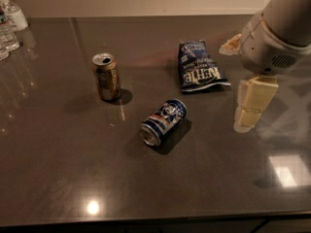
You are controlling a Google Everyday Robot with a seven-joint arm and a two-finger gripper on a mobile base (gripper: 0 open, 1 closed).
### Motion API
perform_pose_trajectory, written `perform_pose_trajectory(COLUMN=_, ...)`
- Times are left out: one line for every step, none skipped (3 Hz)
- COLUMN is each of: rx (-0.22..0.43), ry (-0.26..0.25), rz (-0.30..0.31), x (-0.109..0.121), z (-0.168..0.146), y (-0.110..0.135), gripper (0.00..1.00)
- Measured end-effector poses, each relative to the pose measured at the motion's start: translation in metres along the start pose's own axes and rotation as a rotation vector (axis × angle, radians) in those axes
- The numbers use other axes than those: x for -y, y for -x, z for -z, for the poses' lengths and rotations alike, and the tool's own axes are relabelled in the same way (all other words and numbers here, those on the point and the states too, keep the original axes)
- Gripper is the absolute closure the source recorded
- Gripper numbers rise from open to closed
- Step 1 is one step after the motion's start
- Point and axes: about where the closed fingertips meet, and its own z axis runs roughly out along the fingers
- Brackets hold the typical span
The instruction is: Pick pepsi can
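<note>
The pepsi can [163,122] lies on its side near the middle of the dark table [58,169], its silver top facing the front left. It is dark blue with white and red markings. My gripper [247,117] hangs from the grey arm [277,33] at the right, well above the table, to the right of the can and well apart from it. It holds nothing that I can see.
A gold-brown can [106,76] stands upright to the can's back left. A dark blue chip bag [198,67] lies flat behind the can. Water bottles [9,25] stand at the far left corner. The table's front edge runs along the bottom.
</note>
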Motion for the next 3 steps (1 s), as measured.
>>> perform_pose_trajectory(rx=0.054, ry=0.024, rz=0.095, x=0.004, z=-0.021, y=0.023, gripper=0.00)
perform_pose_trajectory(rx=0.087, ry=0.061, rz=0.189, x=0.007, z=-0.041, y=0.039, gripper=0.00)
perform_pose_trajectory(rx=0.095, ry=0.106, rz=0.265, x=0.006, z=-0.064, y=0.049, gripper=0.00)
